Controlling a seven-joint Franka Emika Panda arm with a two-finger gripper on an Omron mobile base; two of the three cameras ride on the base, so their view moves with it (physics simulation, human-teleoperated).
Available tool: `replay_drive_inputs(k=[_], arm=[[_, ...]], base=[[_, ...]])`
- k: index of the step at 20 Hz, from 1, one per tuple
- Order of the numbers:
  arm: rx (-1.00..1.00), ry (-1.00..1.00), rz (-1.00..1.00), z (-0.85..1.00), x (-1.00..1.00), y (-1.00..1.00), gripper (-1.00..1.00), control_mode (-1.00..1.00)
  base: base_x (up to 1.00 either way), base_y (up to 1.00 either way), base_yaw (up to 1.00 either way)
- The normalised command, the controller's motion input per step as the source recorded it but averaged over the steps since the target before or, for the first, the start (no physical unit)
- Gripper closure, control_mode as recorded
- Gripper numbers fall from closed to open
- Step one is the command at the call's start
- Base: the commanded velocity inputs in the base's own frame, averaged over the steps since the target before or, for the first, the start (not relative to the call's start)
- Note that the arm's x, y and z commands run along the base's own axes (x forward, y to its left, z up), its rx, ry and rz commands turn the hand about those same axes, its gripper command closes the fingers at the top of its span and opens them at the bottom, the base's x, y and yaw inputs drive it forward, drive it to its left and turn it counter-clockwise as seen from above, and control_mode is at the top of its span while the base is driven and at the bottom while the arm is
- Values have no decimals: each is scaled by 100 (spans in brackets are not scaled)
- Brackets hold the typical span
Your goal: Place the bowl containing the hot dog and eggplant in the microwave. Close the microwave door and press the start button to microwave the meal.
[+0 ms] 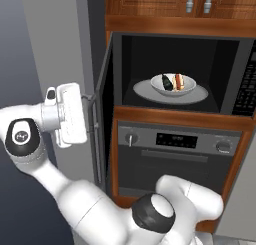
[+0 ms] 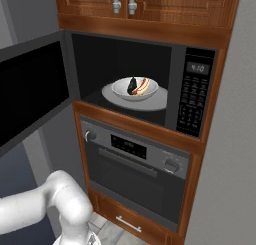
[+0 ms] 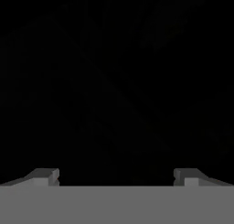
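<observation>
So the first part looks done. The bowl point(image 1: 173, 85) sits inside the microwave point(image 2: 200, 64) on the round white turntable plate point(image 1: 200, 96), roughly centred, with the hot dog point(image 1: 179, 81) and the eggplant point(image 1: 166, 81) lying side by side in it. From the right base view the eggplant point(image 2: 132, 85) is on the left of the bowl point(image 2: 135, 88) and the hot dog point(image 2: 142, 85) on the right. Nothing is holding the bowl; it's just resting there on its own.

What's left: the microwave door point(image 2: 32, 94) is wide open, swung out to the left, so closing it hasn't happened. The start button on the black keypad strip point(image 2: 192, 101) presumably hasn't been pressed either, since the door is open.

The arm seems to be working on the door. In the left base view the white hand is tucked right up against the outer side of the open door point(image 1: 103, 114), next to the long vertical handle point(image 1: 93, 139). I can't tell whether it actually touches the door. The gripper point(image 3: 116, 175) has its two fingers spread wide apart with nothing between them, and the hand camera is staring at something flat and black, I'd guess the door's dark glass from very close.

So my read: one step down, door push coming up, then the button.
</observation>
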Motion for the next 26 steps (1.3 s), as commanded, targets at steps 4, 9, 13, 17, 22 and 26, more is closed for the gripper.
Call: replay_drive_inputs(k=[4,9,13,17,22,26], arm=[[16,-1,-5,0,-58,-100,-100,-100],[17,-1,-1,0,-71,-100,-100,-100],[17,0,0,-2,-37,-100,-100,-100],[22,0,1,-17,-1,-100,-100,-100],[26,-7,6,-31,28,-100,-100,-100],[24,-12,6,-9,74,-97,-100,-100]], base=[[0,0,0],[0,0,0],[0,0,0],[0,0,0],[0,0,0],[0,0,0]])
